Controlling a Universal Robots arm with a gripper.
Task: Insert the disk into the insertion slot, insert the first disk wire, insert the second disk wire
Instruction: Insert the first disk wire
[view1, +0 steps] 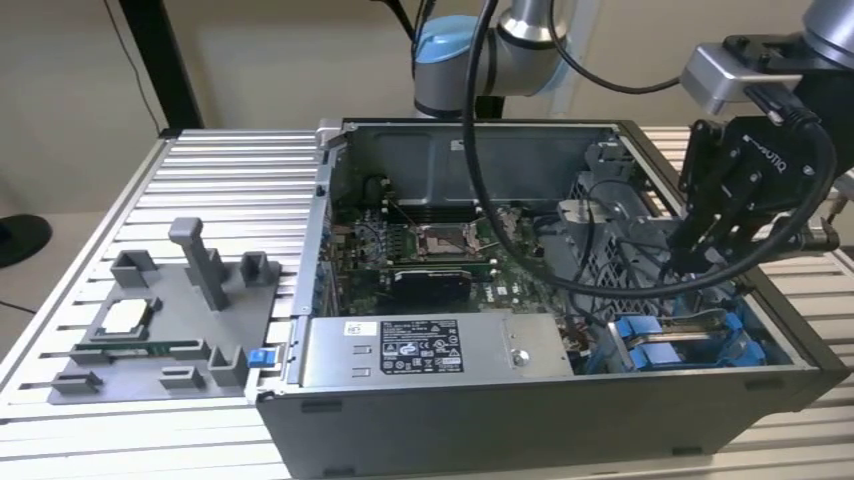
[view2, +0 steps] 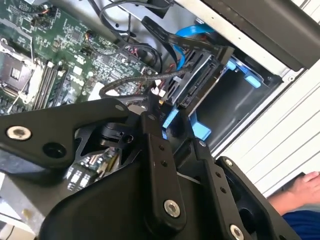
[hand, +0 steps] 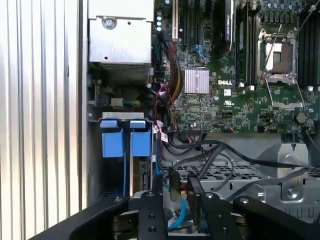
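Gripper (view2: 166, 107) appears closed on a blue wire connector (view2: 170, 120), just short of the disk (view2: 197, 82), which is seated in the insertion slot (view2: 235, 100) at the case's (view1: 534, 420) near corner on the exterior view's right, its long axis running away from the gripper.

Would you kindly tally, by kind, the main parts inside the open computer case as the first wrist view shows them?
Bright blue plastic carrier ends: 2
Small silver finned heatsink: 1
Silver metal processor socket: 1
Grey metal power-supply box: 1
Total: 5
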